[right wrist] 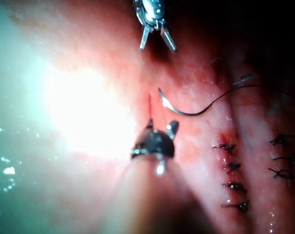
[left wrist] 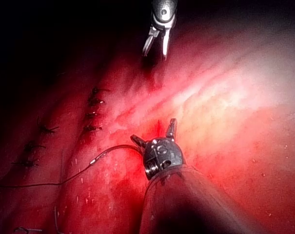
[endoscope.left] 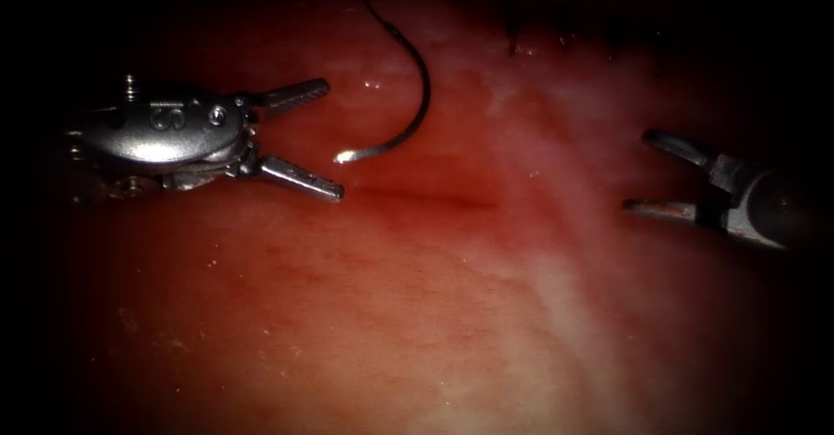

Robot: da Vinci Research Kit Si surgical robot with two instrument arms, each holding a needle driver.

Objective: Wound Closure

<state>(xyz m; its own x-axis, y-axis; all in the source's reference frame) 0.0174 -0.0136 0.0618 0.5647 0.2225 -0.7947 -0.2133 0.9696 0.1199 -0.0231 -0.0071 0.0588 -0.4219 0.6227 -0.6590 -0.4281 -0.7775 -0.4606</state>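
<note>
The curved needle lies loose on the tissue, held by neither tool. Its shiny tip points toward the left tool. Its far end carries dark thread. I cannot tell if any part sits in the tissue. The left tool has its jaws wide open and empty, just left of the tip. A short dark cut runs just below the needle. The right tool stands open and empty, well to the right of the cut. Needle and thread also appear in both wrist views.
Rows of finished dark stitches lie beside the needle's thread. The tissue around the cut is reddish. The right tool appears in the left wrist view and the left tool in the right wrist view, both open.
</note>
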